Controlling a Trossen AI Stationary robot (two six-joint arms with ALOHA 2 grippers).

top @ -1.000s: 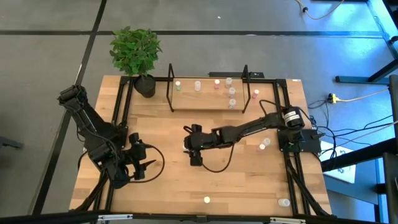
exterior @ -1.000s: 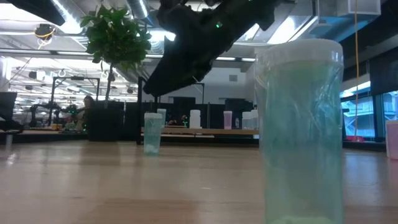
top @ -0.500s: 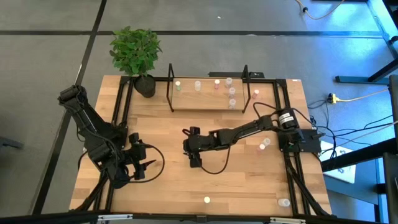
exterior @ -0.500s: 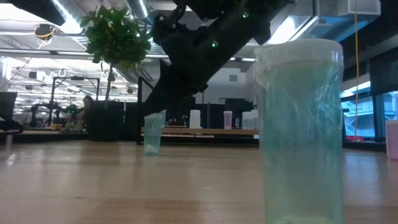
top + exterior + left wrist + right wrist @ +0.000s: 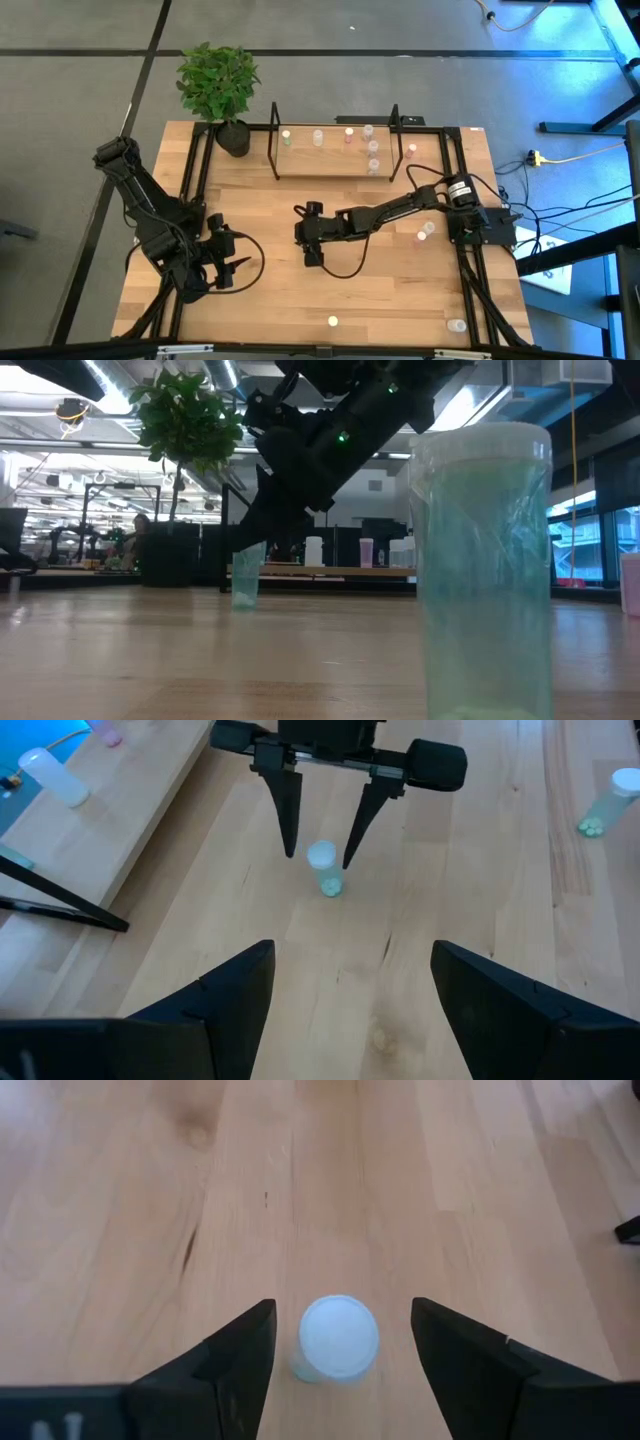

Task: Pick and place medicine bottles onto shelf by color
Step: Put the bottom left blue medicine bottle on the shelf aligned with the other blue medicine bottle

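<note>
Dark left gripper (image 5: 232, 262) idle over left table (image 5: 390, 300), fingers (image 5: 225, 995) spread. Mid-table, right gripper (image 5: 311, 257) lowered, fingers (image 5: 225, 1355) spread either side of upright pale green bottle (image 5: 338, 1338), not touching. Farther back, shelf (image 5: 330, 160) carrying several bottles; others scattered right and along near edge.

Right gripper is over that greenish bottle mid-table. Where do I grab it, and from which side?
Take the greenish bottle by its round side wall, just below the white cap, coming down from above at a slant. It stands upright and alone on the tabletop, and the open right gripper already straddles it, one finger on each side.
</note>
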